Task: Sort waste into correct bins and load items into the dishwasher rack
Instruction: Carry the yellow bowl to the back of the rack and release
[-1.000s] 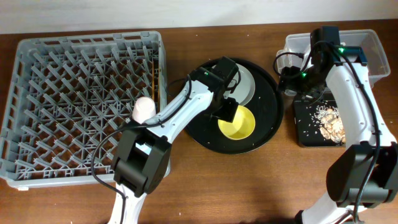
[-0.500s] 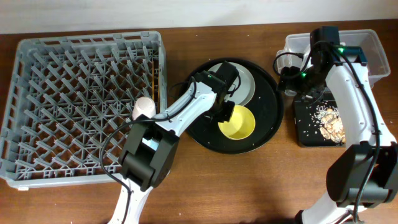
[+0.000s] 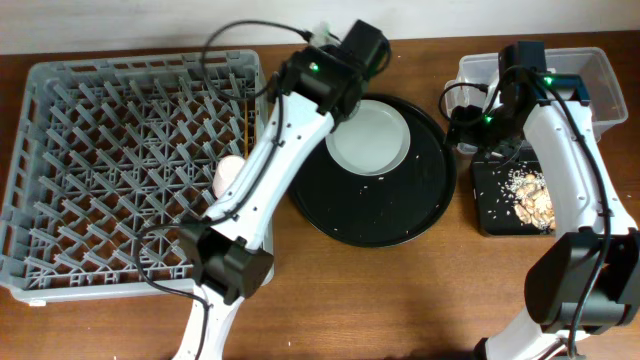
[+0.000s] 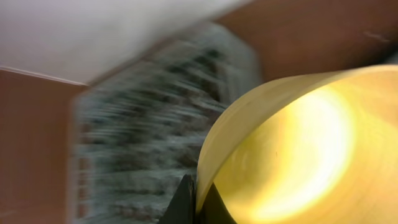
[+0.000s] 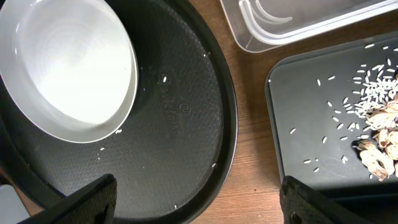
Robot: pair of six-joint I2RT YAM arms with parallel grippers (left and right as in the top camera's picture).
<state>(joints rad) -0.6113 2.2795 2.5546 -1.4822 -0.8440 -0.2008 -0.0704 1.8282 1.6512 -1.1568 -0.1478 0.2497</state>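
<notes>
The small yellow bowl (image 4: 292, 149) fills the blurred left wrist view, with my left gripper (image 4: 198, 202) shut on its rim. Overhead, the left arm (image 3: 330, 75) is raised near the back edge of the round tray and hides the bowl. The white plate (image 3: 368, 137) (image 5: 68, 68) lies on the round black tray (image 3: 400, 210). The grey dishwasher rack (image 3: 130, 170) holds a pale pink cup (image 3: 228, 175) and chopsticks (image 3: 250, 120). My right gripper (image 5: 199, 202) (image 3: 465, 125) hangs open between the round tray and the black bin, holding nothing.
The clear tub (image 3: 580, 75) (image 5: 292, 18) stands at the back right. In front of it the shallow black tray (image 3: 500, 215) (image 5: 311, 118) holds beige food leftovers (image 3: 530, 195) (image 5: 379, 143) and scattered rice grains. A few grains lie on the round tray (image 5: 180, 112).
My left gripper closed on the yellow bowl's rim and lifted it off the round tray, up and toward the back. The right arm stayed in place.
</notes>
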